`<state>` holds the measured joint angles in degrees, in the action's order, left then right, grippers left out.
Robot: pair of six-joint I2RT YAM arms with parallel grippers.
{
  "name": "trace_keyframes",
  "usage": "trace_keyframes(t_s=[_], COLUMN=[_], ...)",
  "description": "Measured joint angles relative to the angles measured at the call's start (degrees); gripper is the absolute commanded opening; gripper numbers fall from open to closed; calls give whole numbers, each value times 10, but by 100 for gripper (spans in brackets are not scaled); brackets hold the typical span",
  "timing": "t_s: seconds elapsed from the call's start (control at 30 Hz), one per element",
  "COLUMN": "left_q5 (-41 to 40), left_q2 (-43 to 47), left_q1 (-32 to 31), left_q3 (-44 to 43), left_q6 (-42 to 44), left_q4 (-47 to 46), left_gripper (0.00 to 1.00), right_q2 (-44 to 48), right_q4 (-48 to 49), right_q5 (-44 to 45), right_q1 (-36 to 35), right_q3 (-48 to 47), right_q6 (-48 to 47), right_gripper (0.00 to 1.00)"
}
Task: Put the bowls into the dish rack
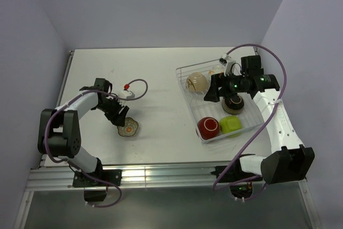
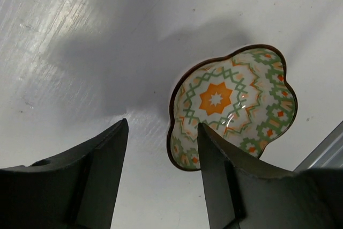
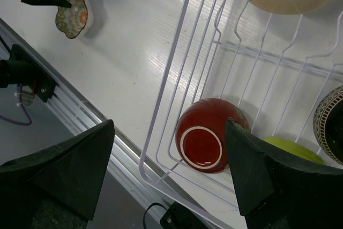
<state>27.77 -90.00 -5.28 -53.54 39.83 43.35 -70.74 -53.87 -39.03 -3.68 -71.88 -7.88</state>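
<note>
Left gripper (image 2: 162,124): fingers apart astride flower bowl (image 2: 225,100) rim, one finger hiding part of it.
Flower bowl: on table, well apart from rack (image 3: 170,57).
Right gripper (image 3: 169,124): wide apart, empty, above rack.
In rack: red bowl (image 3: 201,146) whole; green bowl (image 3: 289,148) and dark bowl (image 3: 329,122) cut off.

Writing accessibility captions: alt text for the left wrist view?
A flower-shaped bowl with an orange-and-green pattern sits upright on the white table. The left gripper hangs open above it, the bowl's edge showing between its dark fingers.
</note>
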Motion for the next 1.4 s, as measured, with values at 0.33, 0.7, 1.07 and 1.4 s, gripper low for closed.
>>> trace_keyframes(t_s=[0.33,0.7,1.07,1.4], left_q5=[2,103,209,214], left_q2=[-10,-22,76,58], left_q1=[-42,-43,-103,-137], left_q3=[17,-54,-75,-77], left_q6=[-13,-145,-568,-824], left_q4=[-31,-62,-396,-566], left_gripper=[11,0,0,0], right_q2=[-4,0,37,19], right_q4=[11,80,313,439], right_q5=[-32,-86,-142,-153], right_q1=[5,13,7,-70], right_q3=[6,49,100,74], right_q6=[13,86,315,512], right_gripper=[89,89,93,95])
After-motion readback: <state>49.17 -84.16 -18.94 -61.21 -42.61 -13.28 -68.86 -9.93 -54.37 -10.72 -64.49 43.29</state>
